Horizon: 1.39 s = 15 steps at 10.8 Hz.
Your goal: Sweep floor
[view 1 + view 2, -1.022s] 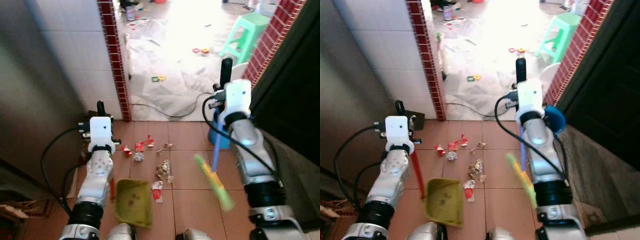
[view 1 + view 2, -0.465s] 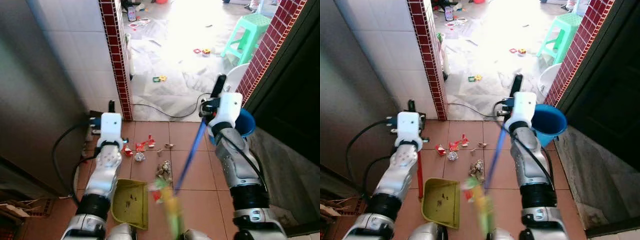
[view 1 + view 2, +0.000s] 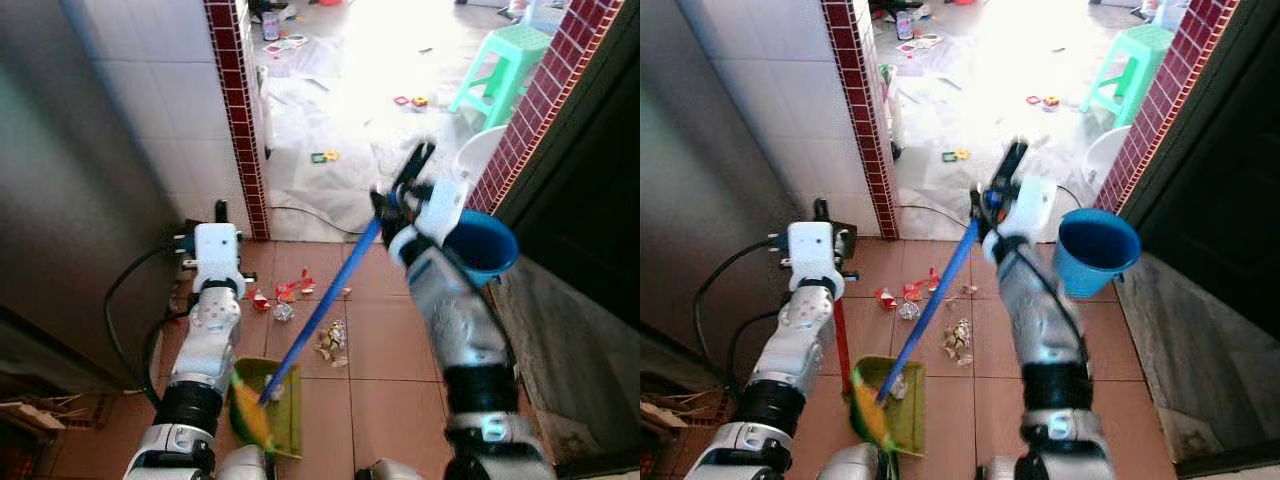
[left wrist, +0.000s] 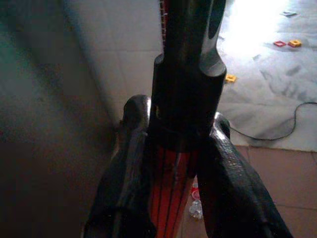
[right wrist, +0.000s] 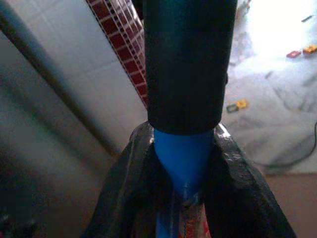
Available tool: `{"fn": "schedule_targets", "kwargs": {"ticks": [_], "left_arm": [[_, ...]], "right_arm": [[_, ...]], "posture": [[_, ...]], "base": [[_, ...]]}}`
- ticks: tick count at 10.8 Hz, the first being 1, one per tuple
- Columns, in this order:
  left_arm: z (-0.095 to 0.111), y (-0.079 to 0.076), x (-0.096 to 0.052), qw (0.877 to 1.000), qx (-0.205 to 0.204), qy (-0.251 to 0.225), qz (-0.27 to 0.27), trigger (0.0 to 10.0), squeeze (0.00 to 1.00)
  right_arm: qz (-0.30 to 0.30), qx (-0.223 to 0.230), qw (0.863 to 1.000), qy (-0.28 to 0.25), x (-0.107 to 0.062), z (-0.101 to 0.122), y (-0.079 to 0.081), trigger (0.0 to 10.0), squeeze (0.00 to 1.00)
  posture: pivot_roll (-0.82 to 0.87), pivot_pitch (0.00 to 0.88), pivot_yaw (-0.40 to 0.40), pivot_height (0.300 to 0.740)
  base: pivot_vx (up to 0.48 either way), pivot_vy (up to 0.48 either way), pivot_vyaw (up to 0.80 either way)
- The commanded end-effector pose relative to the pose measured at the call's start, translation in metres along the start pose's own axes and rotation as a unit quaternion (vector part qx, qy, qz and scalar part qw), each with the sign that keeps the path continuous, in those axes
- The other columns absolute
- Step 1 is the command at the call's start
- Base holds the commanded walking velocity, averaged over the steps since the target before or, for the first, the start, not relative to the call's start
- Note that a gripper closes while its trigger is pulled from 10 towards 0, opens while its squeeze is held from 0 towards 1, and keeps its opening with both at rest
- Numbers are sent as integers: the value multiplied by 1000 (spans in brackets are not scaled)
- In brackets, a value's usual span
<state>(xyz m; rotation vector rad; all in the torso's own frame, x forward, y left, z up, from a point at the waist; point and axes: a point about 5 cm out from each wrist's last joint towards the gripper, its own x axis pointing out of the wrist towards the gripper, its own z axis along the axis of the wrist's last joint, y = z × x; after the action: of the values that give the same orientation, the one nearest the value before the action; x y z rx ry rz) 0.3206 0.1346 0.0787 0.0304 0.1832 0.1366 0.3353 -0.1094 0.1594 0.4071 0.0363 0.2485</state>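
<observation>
My right gripper (image 3: 408, 172) is shut on the blue handle (image 3: 320, 305) of a broom, up near the doorway. The handle slants down to the left, and its blurred green-yellow head (image 3: 252, 425) sits at the mouth of an olive dustpan (image 3: 288, 415) on the terracotta tiles. My left gripper (image 3: 222, 213) is shut on the dustpan's red handle (image 3: 841, 345), close to the wall. Crumpled wrappers (image 3: 331, 341) and red scraps (image 3: 285, 292) lie on the tiles just beyond the pan. The right wrist view has the fingers (image 5: 230, 188) clamped on the blue shaft (image 5: 184, 158). The left wrist view has them on the red handle (image 4: 172, 198).
A blue bucket (image 3: 482, 245) stands right of my right arm by a dark wall. A red brick pillar (image 3: 238, 110) and a grey panel (image 3: 60, 200) close the left. Beyond the doorway are a black cable (image 3: 320, 224), small toys (image 3: 322, 156) and a green stool (image 3: 508, 62).
My right arm has swung the broom from the right across the tiles to the left, bringing its head to the dustpan. Some litter went with it. The left arm stayed nearly still.
</observation>
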Motion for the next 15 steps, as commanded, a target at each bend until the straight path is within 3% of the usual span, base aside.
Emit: {"fn": "schedule_targets", "kwargs": {"ticks": [1,4,6,8,10,12,13,15], "left_arm": [[-19,-11,-6,997,-59,51,-25,10000,0],[-14,-11,-6,994,-95,41,-44,10000,0],[-17,-1,-8,995,-84,41,-33,10000,0],[-18,3,-8,995,-83,43,-33,10000,0],[-16,5,-9,996,-76,34,-37,10000,0],[-11,10,-16,997,-58,17,-40,10000,0],[-10,16,-19,999,-24,7,-33,10000,0],[-17,21,-20,999,-2,32,-12,10000,0]], "right_arm": [[34,11,999,-36,2,20,11,10000,0],[83,-76,988,-108,5,60,26,10000,0],[87,-84,980,-157,8,93,32,10000,0],[80,-94,973,-194,11,117,32,10000,0],[45,-157,960,-228,10,133,22,10000,0],[-12,-223,951,-214,7,123,-5,10000,0],[-38,-254,945,-203,3,113,-17,10000,0],[-82,-282,941,-169,0,87,-41,10000,0]], "posture": [[-64,60,13,740],[-70,52,14,740],[-71,47,17,740],[-73,43,19,740],[-77,39,20,740],[-75,44,22,740],[-68,50,25,740],[-57,60,32,740]], "base": [[0,0,0],[0,0,0],[0,0,0],[0,0,0],[0,0,0],[0,0,0],[0,0,0],[0,0,0]]}}
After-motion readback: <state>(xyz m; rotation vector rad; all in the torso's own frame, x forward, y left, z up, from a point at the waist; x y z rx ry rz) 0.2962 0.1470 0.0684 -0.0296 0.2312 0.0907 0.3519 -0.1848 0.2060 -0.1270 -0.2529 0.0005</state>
